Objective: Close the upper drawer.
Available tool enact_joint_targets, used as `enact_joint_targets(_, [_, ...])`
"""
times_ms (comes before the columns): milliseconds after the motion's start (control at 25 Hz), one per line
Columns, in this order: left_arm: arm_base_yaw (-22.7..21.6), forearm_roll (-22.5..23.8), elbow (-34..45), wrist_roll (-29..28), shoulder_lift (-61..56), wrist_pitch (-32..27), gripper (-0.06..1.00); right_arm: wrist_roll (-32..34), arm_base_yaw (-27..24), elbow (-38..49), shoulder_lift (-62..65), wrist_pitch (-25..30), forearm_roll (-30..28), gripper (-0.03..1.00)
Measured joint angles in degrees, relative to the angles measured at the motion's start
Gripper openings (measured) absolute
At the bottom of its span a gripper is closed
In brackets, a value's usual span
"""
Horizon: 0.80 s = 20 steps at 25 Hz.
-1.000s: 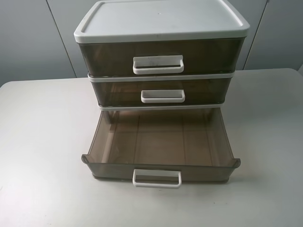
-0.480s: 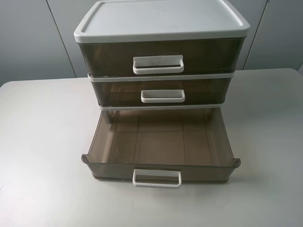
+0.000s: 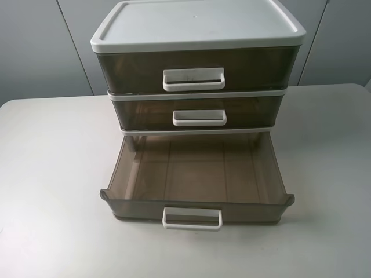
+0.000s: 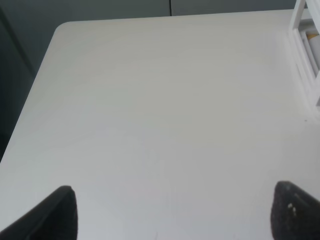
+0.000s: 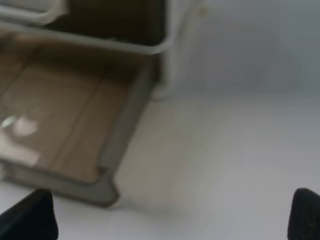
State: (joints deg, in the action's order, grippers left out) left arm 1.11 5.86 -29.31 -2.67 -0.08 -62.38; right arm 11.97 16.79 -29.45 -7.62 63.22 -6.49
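Now: upper drawer [image 3: 197,113] shut flush, frame centre, bottom drawer [image 3: 197,176] pulled out below; left gripper [image 4: 172,212] and right gripper [image 5: 172,215] both spread wide over table [image 3: 46,174], empty.

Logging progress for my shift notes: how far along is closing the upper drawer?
Done, it seems: the upper drawer sits flush in the unit. In hand: nothing; the left gripper and right gripper hang over the table, jaws open and empty. Left: probably nothing for this job, though the bottom drawer stands pulled out.
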Motion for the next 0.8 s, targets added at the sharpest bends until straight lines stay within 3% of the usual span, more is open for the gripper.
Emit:
enact_joint_targets(200, [0.0, 0.0, 0.0, 0.0, 0.0, 0.0, 0.74, 0.0, -14.9, 0.0, 7.1, 0.0, 0.0, 0.7])
enact_joint_targets(320, [0.0, 0.0, 0.0, 0.0, 0.0, 0.0, 0.74, -0.9, -19.8, 0.0, 7.5, 0.0, 0.8, 0.7])
enact_joint_targets(520, [0.0, 0.0, 0.0, 0.0, 0.0, 0.0, 0.74, -1.2, -19.8, 0.0, 7.6, 0.0, 1.4, 0.7])
enact_joint_targets(800, [0.0, 0.0, 0.0, 0.0, 0.0, 0.0, 0.74, -1.3, -13.9, 0.0, 7.6, 0.0, 1.4, 0.7])
